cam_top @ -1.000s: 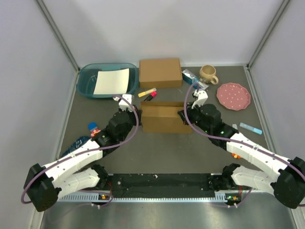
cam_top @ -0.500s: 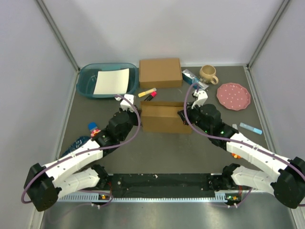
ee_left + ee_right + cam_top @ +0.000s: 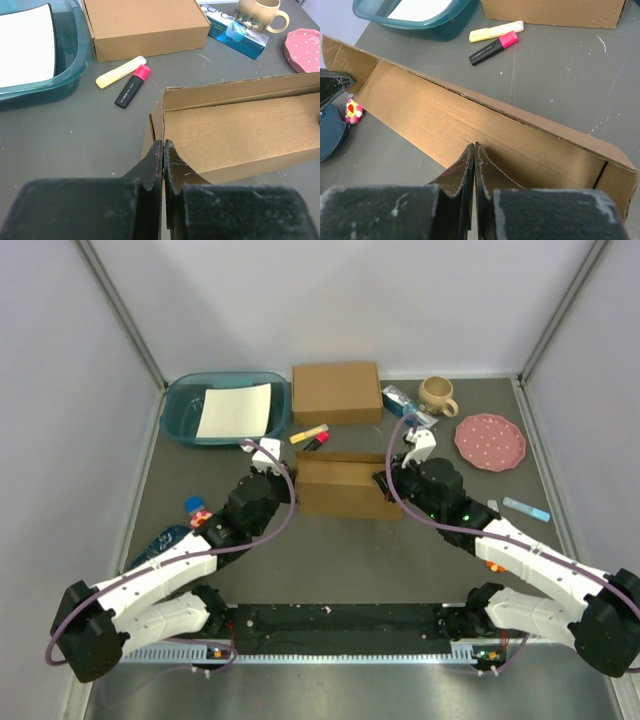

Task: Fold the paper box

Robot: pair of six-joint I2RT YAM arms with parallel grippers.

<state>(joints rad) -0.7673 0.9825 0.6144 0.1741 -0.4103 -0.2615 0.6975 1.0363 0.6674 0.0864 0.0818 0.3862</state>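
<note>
The paper box [image 3: 345,490] is plain brown cardboard, partly formed, in the middle of the table. In the left wrist view [image 3: 240,130] its far wall stands up and its left end corner meets my fingertips. My left gripper [image 3: 291,477] [image 3: 163,144] is shut, tips pinching that left end wall. My right gripper [image 3: 386,482] [image 3: 475,145] is shut at the box's right side, tips over the inner panel [image 3: 470,120]. I see no cardboard between the right pair of jaws.
A second, closed brown box [image 3: 336,392] sits behind. A teal tub [image 3: 185,410] holding white paper is at back left. A yellow highlighter [image 3: 308,432] and a pink-capped marker [image 3: 318,442] lie between the boxes. A mug [image 3: 437,394], blue packet [image 3: 402,402] and pink plate [image 3: 490,441] are at back right.
The left gripper has stayed put at the box's left end. The box and the right arm look unchanged.
</note>
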